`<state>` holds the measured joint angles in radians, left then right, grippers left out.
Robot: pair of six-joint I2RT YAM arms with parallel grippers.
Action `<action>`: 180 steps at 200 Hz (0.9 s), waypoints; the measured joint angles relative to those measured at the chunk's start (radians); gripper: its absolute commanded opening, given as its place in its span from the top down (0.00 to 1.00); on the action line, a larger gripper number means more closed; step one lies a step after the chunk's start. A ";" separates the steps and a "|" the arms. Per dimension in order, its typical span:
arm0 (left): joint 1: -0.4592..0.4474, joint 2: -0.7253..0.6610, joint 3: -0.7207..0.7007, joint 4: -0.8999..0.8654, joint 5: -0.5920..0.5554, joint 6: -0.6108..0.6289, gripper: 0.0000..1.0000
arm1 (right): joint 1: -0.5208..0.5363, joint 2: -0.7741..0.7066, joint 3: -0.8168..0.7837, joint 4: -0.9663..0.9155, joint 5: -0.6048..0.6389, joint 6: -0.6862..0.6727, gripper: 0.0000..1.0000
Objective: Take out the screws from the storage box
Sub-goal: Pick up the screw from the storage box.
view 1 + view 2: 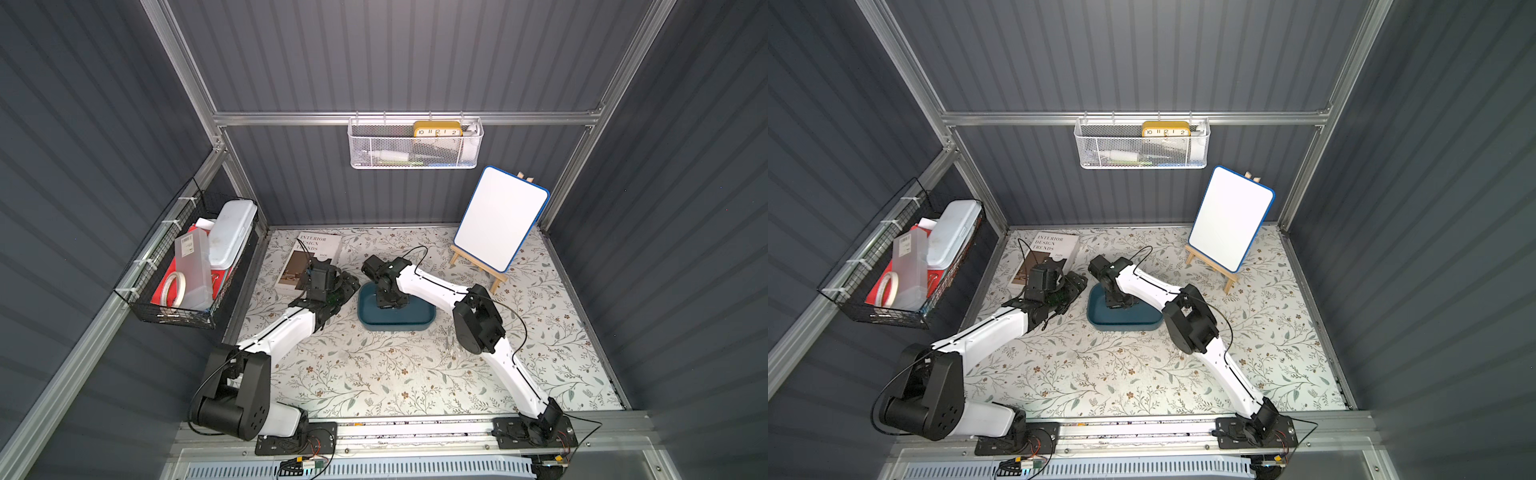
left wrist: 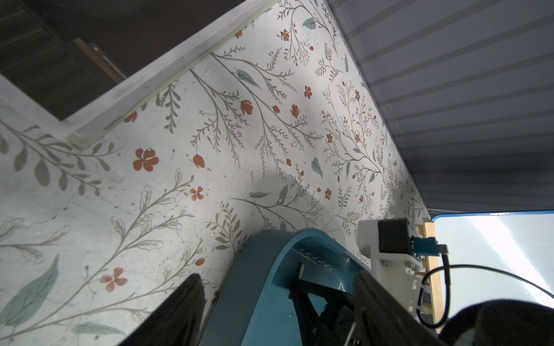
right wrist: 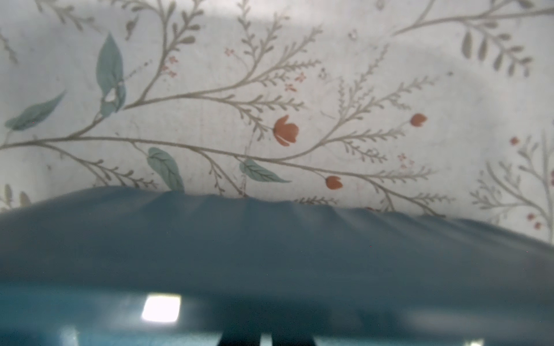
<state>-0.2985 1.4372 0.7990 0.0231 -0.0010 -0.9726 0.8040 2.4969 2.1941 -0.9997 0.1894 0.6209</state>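
The right gripper [image 1: 384, 306] is reaching down inside the storage box [image 1: 399, 323], its fingers pressed together low over the teal floor, apparently to pinch one thin piece at a time; whether a screw is caught between them cannot be told, since its wrist view is showing only dark, blurred tips against the box's wall; the left gripper [image 1: 348, 286] is waiting at the end of the box nearer the book [image 1: 309, 257], its fingers [image 2: 186, 302] standing wide apart astride the rim, one outside and one over the interior, probably to keep the light tub from sliding; they are not visibly clamping it; several screws [image 1: 448, 337] are lying loose on the floral table [image 1: 374, 374] just beside the box's corner by the right arm's elbow, apart from both sets of fingers; any remaining in the box are hidden beneath the right gripper.
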 measured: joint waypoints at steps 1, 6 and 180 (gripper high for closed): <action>0.000 0.000 0.000 0.000 0.000 0.000 0.19 | 0.000 0.000 0.000 0.000 0.000 -0.002 0.98; 0.000 0.000 0.000 0.000 0.000 0.000 0.19 | 0.000 0.000 0.001 -0.002 0.002 -0.002 0.99; 0.000 0.021 0.000 0.016 0.012 0.022 0.19 | -0.054 -0.133 -0.121 -0.002 0.005 -0.013 1.00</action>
<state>-0.2985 1.4582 0.7994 0.0395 0.0113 -0.9508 0.7502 2.3638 2.0731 -1.0019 0.1944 0.6079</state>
